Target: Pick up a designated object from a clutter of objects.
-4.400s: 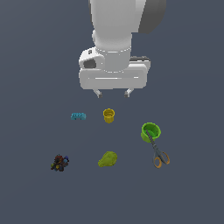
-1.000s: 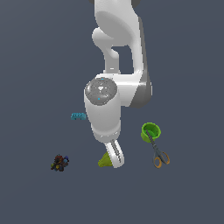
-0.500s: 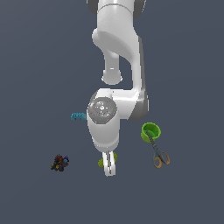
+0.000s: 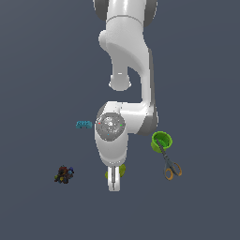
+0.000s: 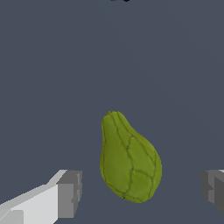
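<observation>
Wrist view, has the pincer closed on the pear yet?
No, the pincer is open, its fingers standing apart from the pear with floor showing on both sides.

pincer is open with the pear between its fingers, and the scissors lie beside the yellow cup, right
Not quite. The scissors lie beside the green cup, as the exterior view shows. The rest holds: in the wrist view the pincer is open with the pear between its fingers.

The arm (image 4: 125, 51) is finished in glossy white, with rounded links and a speckled grey joint cap (image 4: 110, 125). White fingers (image 5: 39, 201) carry grey blocky pads (image 5: 69, 193).
</observation>
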